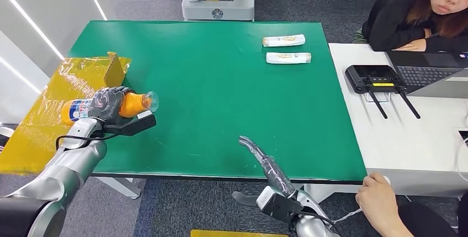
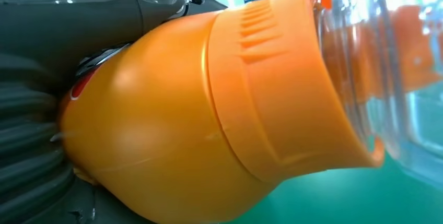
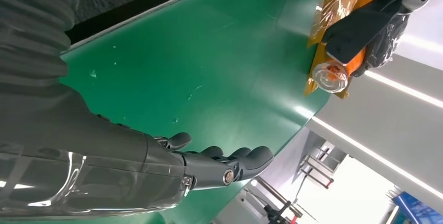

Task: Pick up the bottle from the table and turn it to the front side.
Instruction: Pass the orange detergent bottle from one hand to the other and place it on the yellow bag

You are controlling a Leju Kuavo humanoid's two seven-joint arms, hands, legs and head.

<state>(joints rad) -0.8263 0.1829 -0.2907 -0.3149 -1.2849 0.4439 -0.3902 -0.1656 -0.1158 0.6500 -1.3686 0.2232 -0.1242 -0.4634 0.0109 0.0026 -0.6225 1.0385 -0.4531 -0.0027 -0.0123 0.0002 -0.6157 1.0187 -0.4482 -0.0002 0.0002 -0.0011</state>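
Counter: I see the green-topped counter (image 1: 221,93) with a yellow foil-wrapped cardboard box (image 1: 72,82) at its left edge.
Holding arm: my left hand (image 1: 107,104) grips the clear plastic bottle of orange drink with a clear cap (image 1: 129,104), so it is the arm on the job; its fingers wrap the body near the label.
Other arm: my right hand (image 1: 265,165) is empty, fingers extended and apart, over the near edge and well apart from the bottle.
Bottle place: lifted over the counter's left edge, just beside the box.
Long axis: lying sideways, cap end toward the counter's middle, base toward the box.
Key relation: I judge the turn must come from rolling the left wrist about that axis.
Label face: I cannot tell which side faces front.
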